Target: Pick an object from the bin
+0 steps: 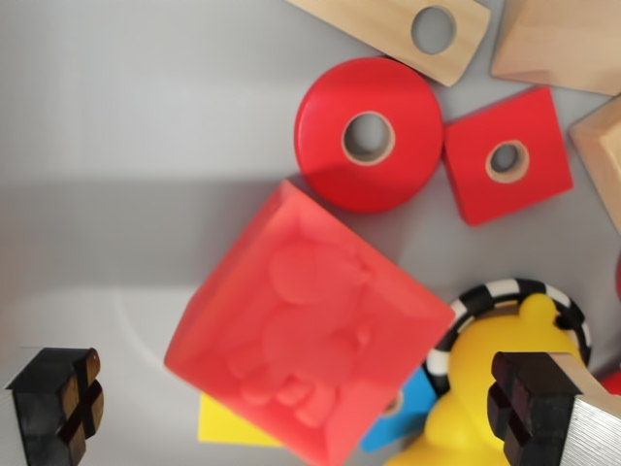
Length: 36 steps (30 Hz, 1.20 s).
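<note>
I see 1 red block of soft-looking matt plastic or foam, a figure moulded in relief on its top face. The red disc and red square are painted wood, bare at the bore holes. I note 3 unpainted wooden pieces, smooth. The yellow toy looks glossy plastic. The bin floor is smooth grey.

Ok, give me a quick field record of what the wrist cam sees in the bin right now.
gripper: open, fingers either side of the view's lower edge
between fingers: red cube with embossed figure, tilted
under cube: yellow piece, blue piece
lower right: yellow toy with black-and-white ring
upper area: red round disc, red square block, both with holes
top edge: plain wooden blocks
held: nothing
</note>
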### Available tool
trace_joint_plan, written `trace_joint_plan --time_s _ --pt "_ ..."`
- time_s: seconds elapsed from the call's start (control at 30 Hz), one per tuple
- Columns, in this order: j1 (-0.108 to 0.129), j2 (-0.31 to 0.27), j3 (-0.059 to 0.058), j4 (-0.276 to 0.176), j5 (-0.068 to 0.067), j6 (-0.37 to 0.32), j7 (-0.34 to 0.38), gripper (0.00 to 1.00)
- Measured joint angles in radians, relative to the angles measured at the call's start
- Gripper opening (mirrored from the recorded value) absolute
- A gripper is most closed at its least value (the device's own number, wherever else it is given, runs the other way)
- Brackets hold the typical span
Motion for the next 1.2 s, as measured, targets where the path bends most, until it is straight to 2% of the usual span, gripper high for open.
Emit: trace_joint_plan --time_s 0.17,0.4,0.67,0.97,1.0,1.2 --pt "0.011 0.054 -0.015 0.008 -0.016 0.045 0.012 1.0" --pt "0.026 0.109 -0.032 0.021 -0.027 0.088 0.021 1.0" --pt "0.044 0.159 -0.051 0.035 -0.03 0.126 0.023 1.0" --pt "0.054 0.179 -0.061 0.043 -0.03 0.142 0.024 1.0" --pt "0.055 0.18 -0.061 0.043 -0.03 0.143 0.024 0.0" --pt "0.055 0.18 -0.062 0.043 -0.03 0.143 0.024 0.0"
